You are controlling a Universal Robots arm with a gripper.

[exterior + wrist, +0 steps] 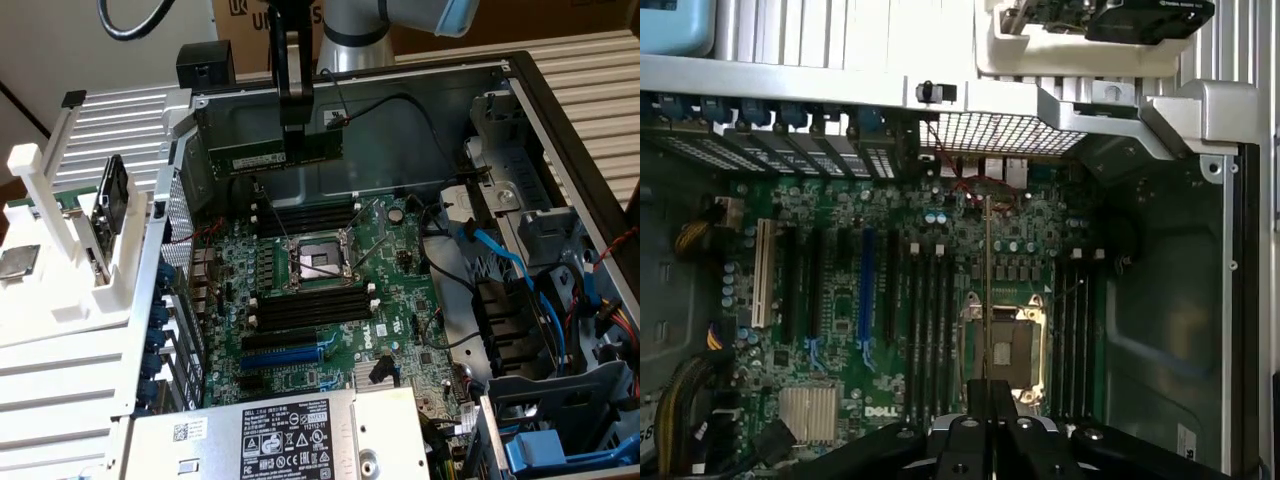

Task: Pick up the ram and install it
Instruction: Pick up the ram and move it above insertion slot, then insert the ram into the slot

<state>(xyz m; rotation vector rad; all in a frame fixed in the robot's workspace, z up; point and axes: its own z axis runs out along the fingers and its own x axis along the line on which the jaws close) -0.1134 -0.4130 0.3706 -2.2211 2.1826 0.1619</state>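
The ram (250, 160) is a long green stick with a white label, held level in the air above the far end of the motherboard (400, 290). My gripper (296, 140) hangs straight down and is shut on the stick's upper edge, near its middle. Below it lie the far black memory slots (305, 215), the CPU socket (320, 262) and the near memory slots (310, 305). In the wrist view the ram (987, 290) runs edge-on as a thin line from my gripper (990, 395) over the CPU socket (1008, 350), between two slot banks (925, 320) (1072, 330).
The open computer case's metal wall (400, 110) stands right behind the ram. A blue expansion slot (290, 352) and the power supply (280, 435) lie nearer. Blue cables (500, 250) and drive bays crowd the exterior view's right. A white parts rack (90, 230) stands at the left.
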